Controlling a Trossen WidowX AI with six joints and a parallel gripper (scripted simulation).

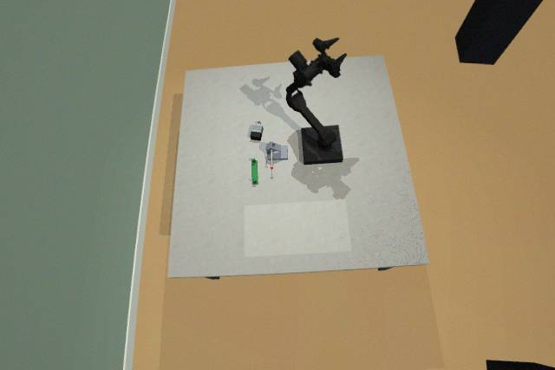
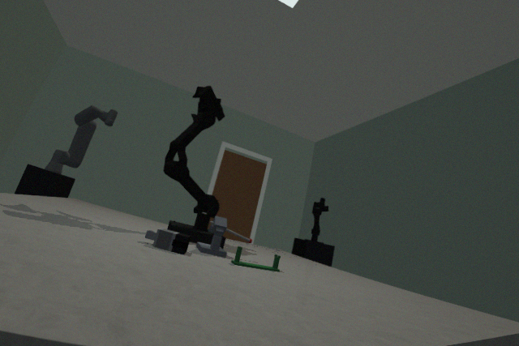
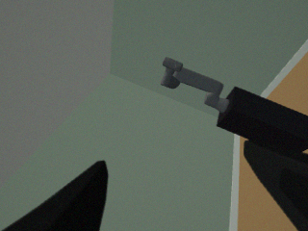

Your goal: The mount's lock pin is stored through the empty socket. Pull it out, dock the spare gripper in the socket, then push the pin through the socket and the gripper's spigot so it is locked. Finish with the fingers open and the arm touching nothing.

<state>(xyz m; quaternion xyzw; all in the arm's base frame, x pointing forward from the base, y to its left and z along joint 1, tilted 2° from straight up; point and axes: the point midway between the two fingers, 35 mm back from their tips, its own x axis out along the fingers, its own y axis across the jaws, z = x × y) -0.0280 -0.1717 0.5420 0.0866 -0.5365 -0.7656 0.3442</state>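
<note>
One arm raised, pincer [image 1: 342, 46] [image 2: 195, 104] [image 3: 176, 157] open, seemingly tilted upward

1 gray arm [image 3: 197, 81] on a black pedestal [image 3: 225, 121].

top: high above the desk [image 1: 296, 231] [image 2: 251, 300], looking down, far off | exterior: low at desk height, nearer, tilted upward past the black arm [image 1: 309, 117] [image 2: 190, 187] | wrist: between the jaws, facing wall and grey arm [image 2: 81, 143] [image 3: 199, 81] | top+exterior share the desk
</note>
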